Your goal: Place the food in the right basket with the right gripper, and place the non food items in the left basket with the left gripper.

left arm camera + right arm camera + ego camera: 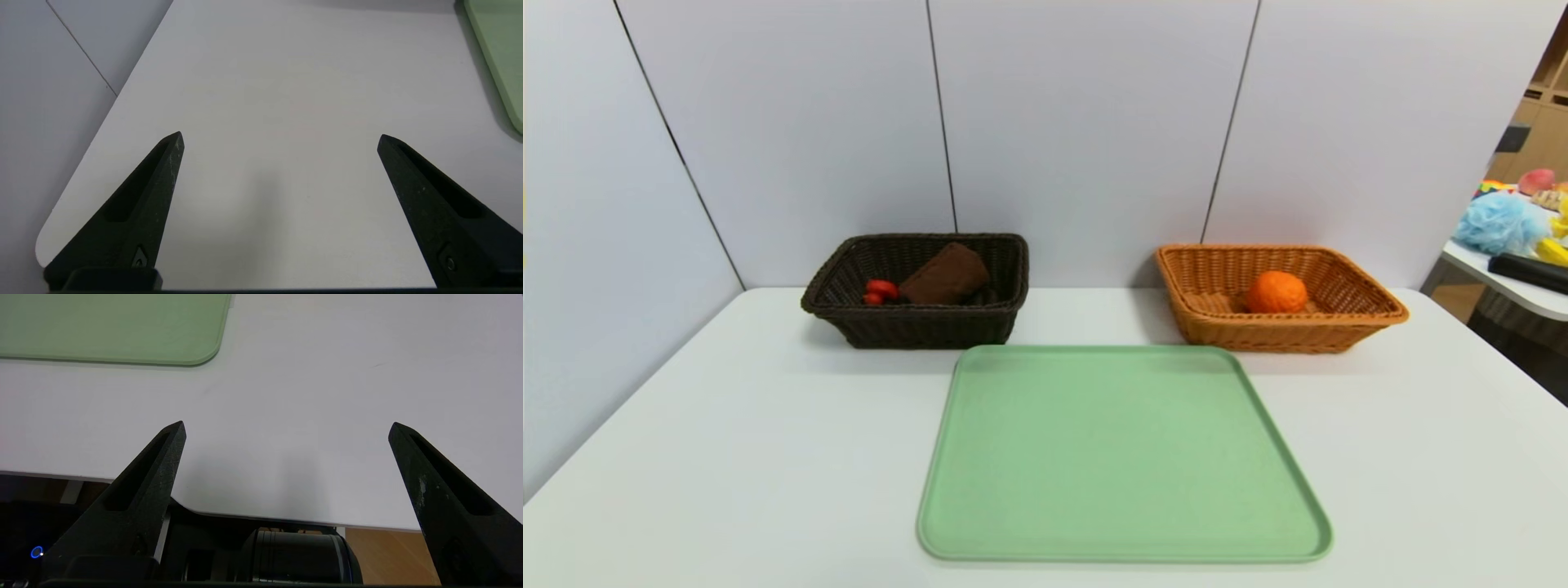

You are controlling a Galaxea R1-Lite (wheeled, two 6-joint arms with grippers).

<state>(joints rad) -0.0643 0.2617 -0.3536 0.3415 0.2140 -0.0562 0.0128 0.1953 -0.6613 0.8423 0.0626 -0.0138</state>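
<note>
The orange fruit lies inside the orange-tan right basket at the back right of the table. The dark brown left basket at the back left holds the rolled brown towel and the small red toy beside it. Neither arm shows in the head view. My left gripper hangs open over bare white table near the table's left edge, nothing between its jaws. My right gripper is open and empty above the table's near edge.
A green tray lies bare in the middle of the white table, seen as a tray corner and a tray edge from the wrists. A side table with clutter stands at the far right. Grey wall panels close the back and left.
</note>
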